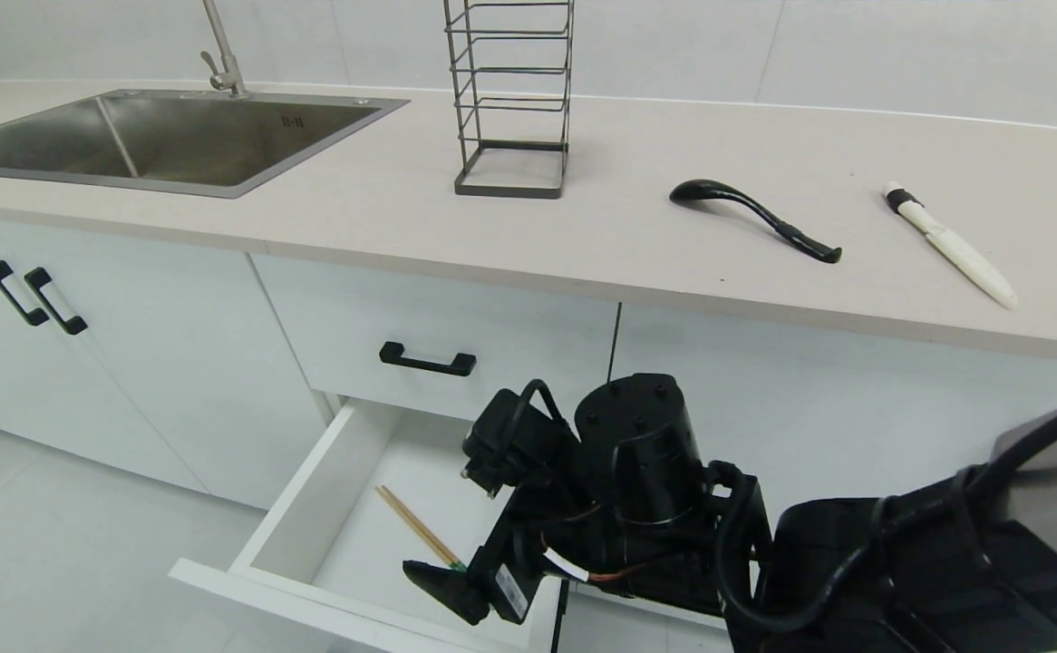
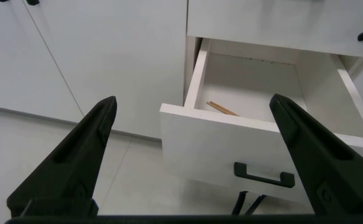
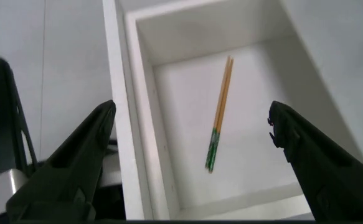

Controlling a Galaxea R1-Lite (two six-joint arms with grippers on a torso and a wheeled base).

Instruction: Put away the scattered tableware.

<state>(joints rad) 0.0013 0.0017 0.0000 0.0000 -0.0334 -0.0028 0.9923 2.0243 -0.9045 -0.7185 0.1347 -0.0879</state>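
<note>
A pair of wooden chopsticks [image 1: 418, 526] [image 2: 221, 109] [image 3: 220, 112] with green tips lies inside the open white drawer [image 1: 302, 490] [image 2: 218, 143] [image 3: 128, 124] below the counter. My right gripper [image 1: 456, 585] [image 3: 192, 107] hangs open just above the drawer's front part, holding nothing, with the chopsticks below and between its fingers. My left gripper [image 2: 193, 102] is open and empty, low down in front of the drawer, facing its handle side. On the counter lie a black ladle [image 1: 755, 218] and a white knife [image 1: 950, 245] at the right.
A dark wire rack [image 1: 510, 189] stands mid-counter. A steel sink [image 1: 175, 136] with a tap is at the back left. A shut drawer with a black handle [image 1: 427, 360] sits above the open one, and cabinet doors [image 1: 34, 295] are to the left.
</note>
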